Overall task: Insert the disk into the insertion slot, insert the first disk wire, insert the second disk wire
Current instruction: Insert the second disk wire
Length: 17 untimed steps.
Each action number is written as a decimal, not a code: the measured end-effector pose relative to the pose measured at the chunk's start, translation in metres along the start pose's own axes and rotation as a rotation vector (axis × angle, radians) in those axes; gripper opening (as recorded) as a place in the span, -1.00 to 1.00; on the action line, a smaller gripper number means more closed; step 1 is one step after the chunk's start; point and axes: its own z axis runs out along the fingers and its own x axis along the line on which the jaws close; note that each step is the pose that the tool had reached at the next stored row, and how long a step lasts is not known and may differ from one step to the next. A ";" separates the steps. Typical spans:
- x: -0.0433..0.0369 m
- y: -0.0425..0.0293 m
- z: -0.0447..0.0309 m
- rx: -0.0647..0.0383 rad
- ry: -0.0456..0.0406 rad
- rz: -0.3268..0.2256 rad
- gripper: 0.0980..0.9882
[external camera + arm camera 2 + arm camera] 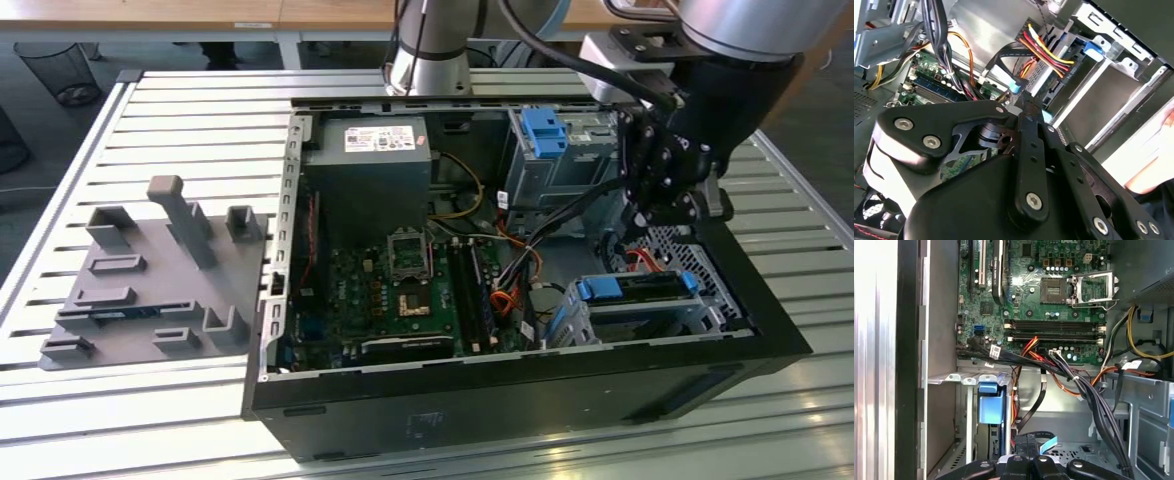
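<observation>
Disk: the disk point(638, 288) sits in the slot point(667, 322) at the near corner of the computer case point(534, 385), on the exterior view's right; its blue frame faces up.
Gripper: the gripper point(657, 228) hangs inside the case just beyond the slot, drawn narrow on the plug of a black wire point(1037, 399).
Exterior view: shows the whole case on the slatted table point(174, 430); the arm hides the plug.
First wrist view: shows the disk's point(990, 407) blue end in the slot point(966, 380), the circuit board point(1054, 300), and the gripper point(1026, 456) cut off at the edge.
Second wrist view: the gripper point(1023, 105) covers much of the case; a blue tip on the wire point(1000, 52) shows past it.
Unclear: whether the plug touches the disk.
</observation>
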 end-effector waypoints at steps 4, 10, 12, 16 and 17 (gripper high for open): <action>-0.0032 0.0007 -0.0002 0.000 0.0001 0.000 -0.98; -0.0082 0.0007 0.0002 0.000 0.0047 0.000 -0.96; -0.0102 0.0007 0.0009 0.000 0.0106 0.000 -0.83; -0.0122 0.0008 0.0025 0.000 0.0216 0.000 -0.81; -0.0123 0.0008 0.0030 0.000 0.0243 0.000 -0.67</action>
